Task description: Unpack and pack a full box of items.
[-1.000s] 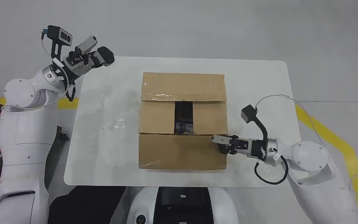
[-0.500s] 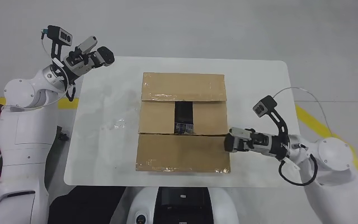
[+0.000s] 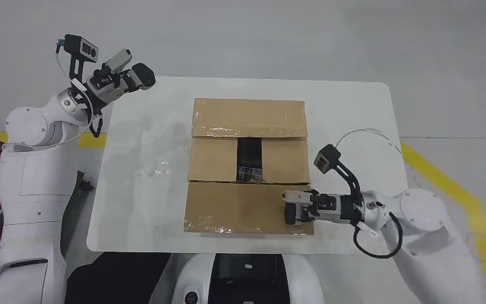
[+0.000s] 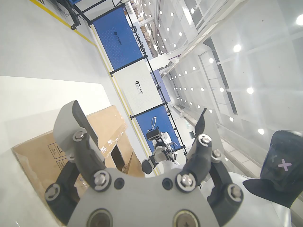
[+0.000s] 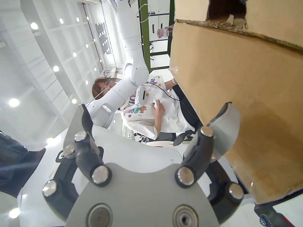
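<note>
Box (image 3: 248,163) sits in the middle of the table (image 3: 137,213), and its near flap (image 3: 243,207) lies right at the right gripper (image 3: 291,207). The jaws stand wide and hold nothing, one finger against the flap's right end and the other clear of it. The risk, I judge, is that closing or pushing here catches only the thin cardboard edge, so the flap creases or slips out, or the whole box skids on the smooth white top, since nothing braces it. The cardboard is plain brown, matte, stiff and flat, with glossy tape (image 3: 228,225) strips and a torn, ragged lip. Beyond the jaws a dark rectangular gap (image 3: 249,159) opens between the flaps; what lies inside is too dim to name. Past it lies the far flap (image 3: 249,118). Well beyond, off the table's far left corner, the left gripper (image 3: 140,76) hangs with jaws wide and empty.
</note>
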Available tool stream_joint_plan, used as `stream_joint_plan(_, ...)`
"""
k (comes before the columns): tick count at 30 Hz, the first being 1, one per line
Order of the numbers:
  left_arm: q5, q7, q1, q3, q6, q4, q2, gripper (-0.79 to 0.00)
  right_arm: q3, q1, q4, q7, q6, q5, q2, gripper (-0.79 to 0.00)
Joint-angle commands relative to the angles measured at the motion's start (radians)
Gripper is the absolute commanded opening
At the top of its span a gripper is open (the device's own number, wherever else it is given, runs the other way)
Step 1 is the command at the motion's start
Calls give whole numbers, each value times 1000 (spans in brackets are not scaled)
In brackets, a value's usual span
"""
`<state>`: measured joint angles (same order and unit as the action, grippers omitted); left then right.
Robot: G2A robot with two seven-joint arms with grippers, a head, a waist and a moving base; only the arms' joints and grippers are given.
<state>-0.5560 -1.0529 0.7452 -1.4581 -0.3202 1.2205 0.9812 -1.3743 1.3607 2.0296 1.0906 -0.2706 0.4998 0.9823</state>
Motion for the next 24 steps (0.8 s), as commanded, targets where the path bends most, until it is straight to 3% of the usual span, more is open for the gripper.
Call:
stream_joint_plan(1,0,0,0,0,0,0,0,0,12,7,-10,-4,-4,-18,-1,0)
stream_joint_plan(11,0,0,0,0,0,0,0,0,83,5,-79,-60,66,-212,-5,0)
stream_joint_plan(19,0,0,0,0,0,0,0,0,86,12,-86,-118,107,-193,-2,0)
stream_joint_plan(24,0,0,0,0,0,0,0,0,45,16,-42,-72,98,-124,-7,0)
